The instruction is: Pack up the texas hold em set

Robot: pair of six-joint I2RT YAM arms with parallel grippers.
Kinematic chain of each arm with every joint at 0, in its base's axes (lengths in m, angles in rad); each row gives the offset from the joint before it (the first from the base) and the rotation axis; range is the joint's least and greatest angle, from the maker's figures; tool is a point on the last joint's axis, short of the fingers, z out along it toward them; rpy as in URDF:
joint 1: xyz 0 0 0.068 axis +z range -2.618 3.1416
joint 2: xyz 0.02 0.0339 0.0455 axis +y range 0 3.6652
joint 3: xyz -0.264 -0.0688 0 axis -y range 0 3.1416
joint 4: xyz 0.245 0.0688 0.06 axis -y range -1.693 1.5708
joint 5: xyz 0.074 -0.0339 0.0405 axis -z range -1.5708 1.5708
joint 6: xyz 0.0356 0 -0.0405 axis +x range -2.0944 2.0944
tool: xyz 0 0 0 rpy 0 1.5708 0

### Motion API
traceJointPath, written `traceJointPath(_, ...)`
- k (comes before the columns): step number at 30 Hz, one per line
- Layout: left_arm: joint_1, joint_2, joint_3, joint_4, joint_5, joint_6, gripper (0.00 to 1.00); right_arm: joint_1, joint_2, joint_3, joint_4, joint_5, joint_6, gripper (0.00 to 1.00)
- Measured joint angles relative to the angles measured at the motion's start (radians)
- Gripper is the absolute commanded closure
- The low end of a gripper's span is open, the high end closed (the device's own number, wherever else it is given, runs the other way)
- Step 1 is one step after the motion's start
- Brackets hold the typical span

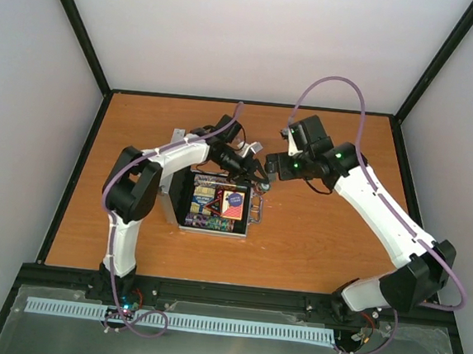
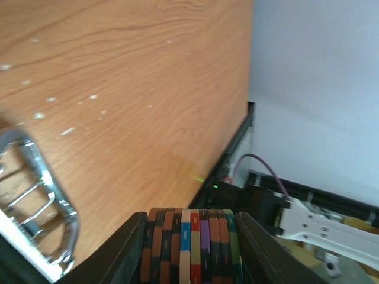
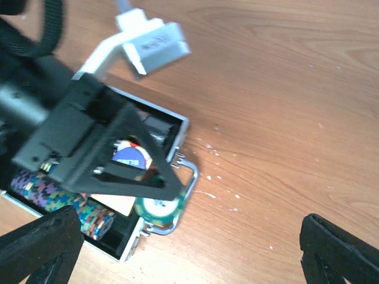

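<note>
The left claw is clamped on a stack of poker chips, which sit edge-on between its fingers. Directly below it is the handle edge of the open silver case, which lies on the table with more chips and cards inside. The right claw is spread wide and empty, just beside the left claw, with the case below it.

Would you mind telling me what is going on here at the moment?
Two robot arms are packing a poker set. The left pincer is shut on a stack of multicoloured chips, holding it by the handle edge of the open silver case. Inside the case lie rows of chips and a card deck. The right pincer is wide open and holds nothing, hovering over the table beside the case.
</note>
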Motion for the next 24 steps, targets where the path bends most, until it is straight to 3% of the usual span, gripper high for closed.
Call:
traceJointPath(14,-0.04,-0.287,-0.121,-0.137,-0.34,0.059,0.99,-0.017,-0.024,-0.101,-0.016,0.152,0.185,0.01)
traceJointPath(24,-0.127,-0.339,-0.237,-0.129,-0.503,-0.037,0.99,-0.02,0.067,-0.073,-0.056,0.229,0.266,0.01)
